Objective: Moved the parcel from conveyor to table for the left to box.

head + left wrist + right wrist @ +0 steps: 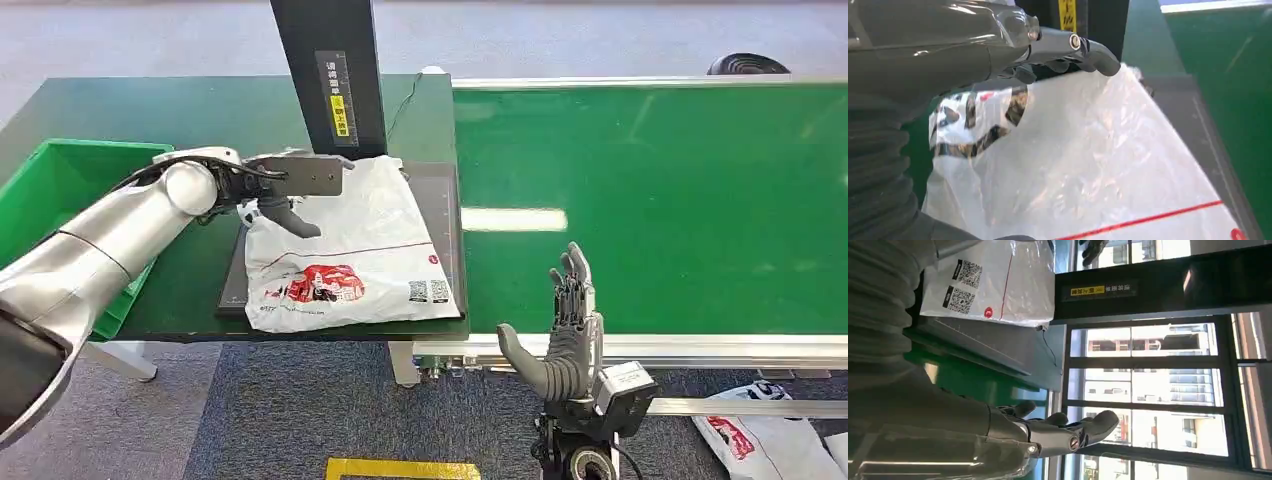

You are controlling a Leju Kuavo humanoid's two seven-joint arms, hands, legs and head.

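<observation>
One white plastic mailer parcel, flat on the dark scale pad on the green tabletop, just beside the conveyor belt and under the black scanner column. Thin glossy film, wrinkled and slack, red print and QR codes on the near end, a red line across the middle; by the look, light, soft and slippery, likely clothing or the like inside, no stiffness to lever against. Best taken by a pinch on a loose fold near the far edge or corner, not by a flat squeeze, since the film could slide out. Left hand over the parcel's far corner, fingers extended and thumb lowered toward the film; actual contact or pinch impossible to tell. Right hand upright near the conveyor's front rail, fingers straight and spread, holding nothing. Green plastic bin, rigid-walled, on the tabletop at its left end. More bagged parcels on the floor at right.
</observation>
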